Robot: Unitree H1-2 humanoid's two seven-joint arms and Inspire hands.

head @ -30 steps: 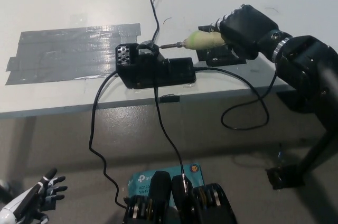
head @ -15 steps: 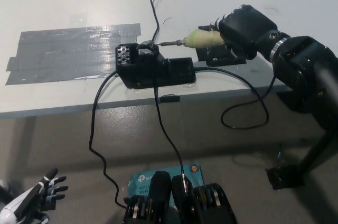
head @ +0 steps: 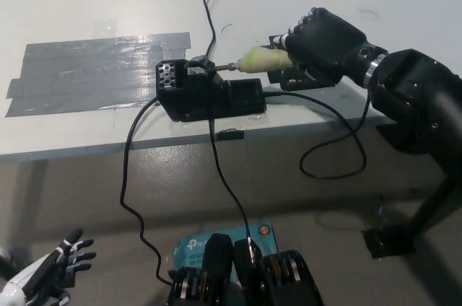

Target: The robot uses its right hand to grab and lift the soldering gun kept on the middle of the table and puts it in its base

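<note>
Head view: right robot hand clamped on soldering gun, tip at base holder on worktop. Step: insertion. Next: slide tip fully in, release. Left robot hand low, fingers apart.

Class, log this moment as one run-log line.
right hand: shut on soldering gun | tip: at base | left hand: open, idle lower left

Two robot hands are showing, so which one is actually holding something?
The black right hand, over the table, is closed on the pale-handled soldering gun. The white left hand hangs empty at the lower left, fingers apart.
</note>
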